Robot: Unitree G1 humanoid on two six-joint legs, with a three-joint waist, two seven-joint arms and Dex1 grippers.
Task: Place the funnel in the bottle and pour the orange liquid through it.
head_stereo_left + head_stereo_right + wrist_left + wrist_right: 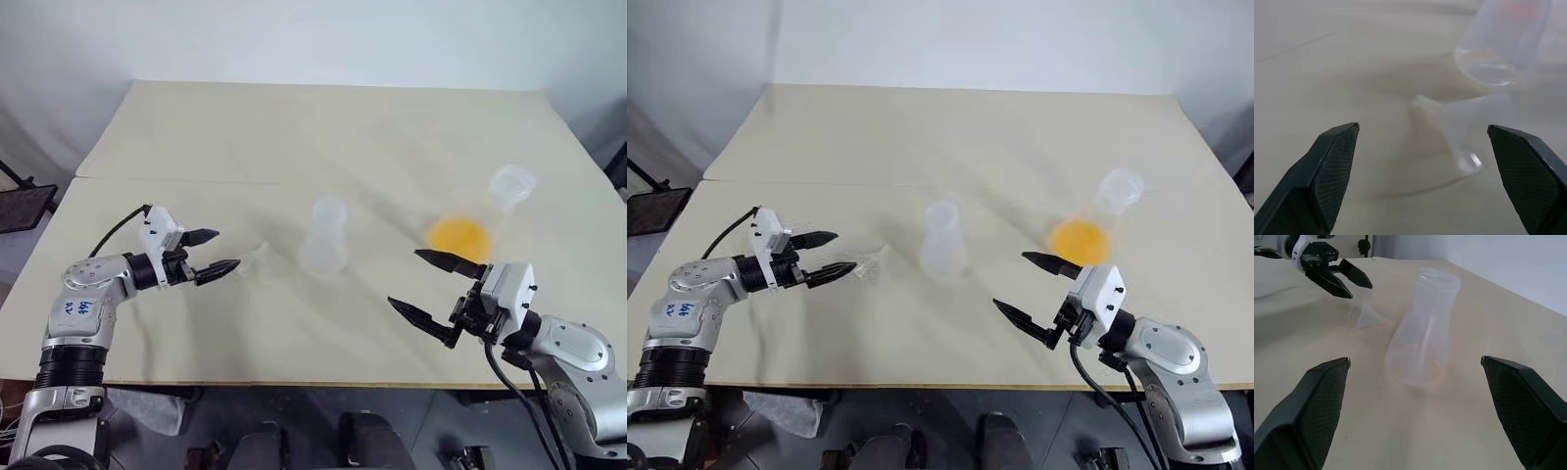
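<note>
The funnel [257, 259], small and clear, lies on its side on the table, just in front of my left gripper [227, 249], whose fingers are open and hold nothing. In the left wrist view the funnel [1449, 125] lies between and beyond the fingertips [1339, 147], apart from them. The frosted bottle [324, 238] stands upright a little further right, its wide mouth open. The orange liquid [458, 235] fills the base of a clear long-necked flask [512, 186] at the right. My right gripper [404, 278] hangs open near that flask, facing the bottle [1422, 333].
The beige table [294, 127] is made of two boards with a seam running across behind the bottle. Its front edge passes just below both arms. A dark frame [20, 201] stands off the table's left side.
</note>
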